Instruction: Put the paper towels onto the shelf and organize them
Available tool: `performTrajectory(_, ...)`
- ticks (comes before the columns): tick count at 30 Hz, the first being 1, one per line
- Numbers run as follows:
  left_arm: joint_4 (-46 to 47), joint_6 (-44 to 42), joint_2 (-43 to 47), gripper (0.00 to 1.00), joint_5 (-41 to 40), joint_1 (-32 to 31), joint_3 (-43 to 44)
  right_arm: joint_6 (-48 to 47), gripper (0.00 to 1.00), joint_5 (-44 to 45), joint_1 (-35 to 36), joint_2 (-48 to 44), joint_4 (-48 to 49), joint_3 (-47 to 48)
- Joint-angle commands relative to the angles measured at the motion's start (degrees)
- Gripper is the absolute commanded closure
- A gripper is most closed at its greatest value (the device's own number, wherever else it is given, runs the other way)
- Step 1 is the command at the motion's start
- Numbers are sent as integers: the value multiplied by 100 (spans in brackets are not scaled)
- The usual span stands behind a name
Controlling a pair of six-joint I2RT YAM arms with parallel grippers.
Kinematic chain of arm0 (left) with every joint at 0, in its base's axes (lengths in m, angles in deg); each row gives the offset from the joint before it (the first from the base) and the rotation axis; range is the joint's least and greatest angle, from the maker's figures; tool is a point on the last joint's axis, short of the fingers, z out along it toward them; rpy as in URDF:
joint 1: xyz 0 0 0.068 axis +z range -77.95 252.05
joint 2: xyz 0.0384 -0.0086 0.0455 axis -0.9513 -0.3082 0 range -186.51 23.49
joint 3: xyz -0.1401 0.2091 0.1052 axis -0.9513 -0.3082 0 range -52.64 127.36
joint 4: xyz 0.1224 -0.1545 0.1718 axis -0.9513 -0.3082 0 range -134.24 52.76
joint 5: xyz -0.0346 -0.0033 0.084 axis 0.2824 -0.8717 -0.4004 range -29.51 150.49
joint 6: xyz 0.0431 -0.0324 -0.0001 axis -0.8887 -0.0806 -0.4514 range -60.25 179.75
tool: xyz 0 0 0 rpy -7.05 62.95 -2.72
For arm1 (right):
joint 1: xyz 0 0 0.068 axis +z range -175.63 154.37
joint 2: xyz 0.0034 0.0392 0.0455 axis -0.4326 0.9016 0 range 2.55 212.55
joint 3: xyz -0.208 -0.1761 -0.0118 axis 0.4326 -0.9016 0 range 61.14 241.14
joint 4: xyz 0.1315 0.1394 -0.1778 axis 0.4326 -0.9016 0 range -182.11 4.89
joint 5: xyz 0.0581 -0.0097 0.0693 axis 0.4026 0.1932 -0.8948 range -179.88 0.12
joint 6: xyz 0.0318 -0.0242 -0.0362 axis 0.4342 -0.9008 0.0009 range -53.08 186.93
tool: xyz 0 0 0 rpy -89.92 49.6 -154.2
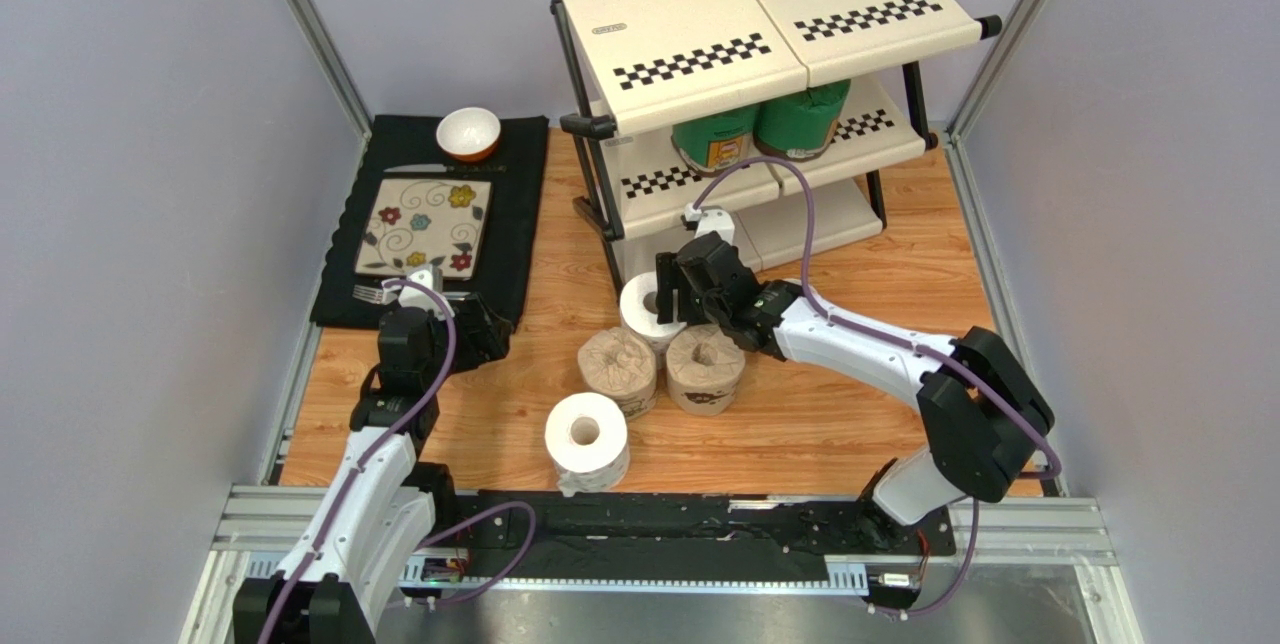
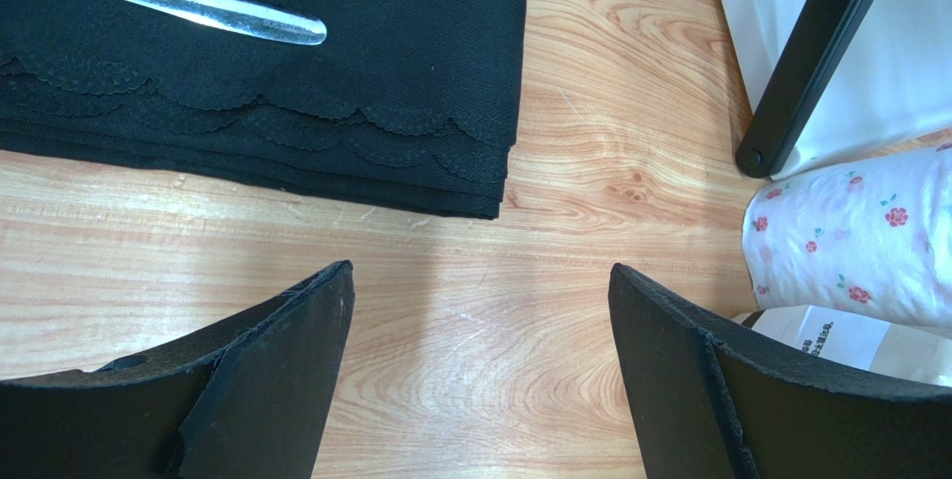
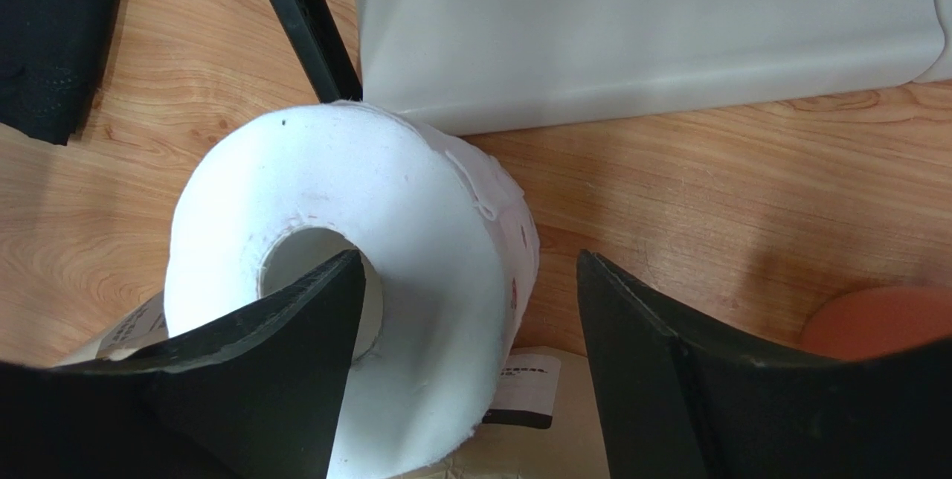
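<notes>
**Item:** white roll (image 3: 335,222), one of six paper towels. I am viewing it standing on end on the wooden surface (image 1: 842,419), just in front of the shelf (image 1: 706,37) and its black front leg (image 3: 296,16), with two brown rolls (image 1: 618,370) (image 1: 705,367) just beside it.

**Others:** two green rolls (image 1: 714,137) (image 1: 801,119) are sitting on the middle tier. A second white roll (image 1: 586,439) is waiting nearer the arm bases.

**Right jaws:** I am holding these parted across the roll's wall, one finger (image 3: 279,367) dipping into the hollow core and the other (image 3: 693,379) outside, with bare wood showing between it and the wrap. Nothing is gripped yet.

**Left jaws:** these are standing wide and empty over bare wood beside the black placemat (image 2: 335,77).

**Handling, as I am judging it:** light, soft and easily dented, with a thin wrap that is probably somewhat slick. The core rim is likely the stiffest part.

**Hold:** I am favouring a pinch through the wall, core to outside, closing gently, since a hard squeeze could buckle it.
</notes>
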Motion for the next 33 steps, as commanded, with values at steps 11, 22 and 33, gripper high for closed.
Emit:
performTrajectory(11, 195, 41, 10, 7, 89, 22, 58, 345, 52, 234, -41, -264, 368, 0)
performTrajectory(22, 195, 41, 11, 7, 89, 22, 58, 995, 57, 479, -524, -1424, 1027, -852)
performTrajectory(33, 203, 50, 11, 7, 97, 22, 66, 1567, 58, 1209, -990, -1803, 1545, -1195)
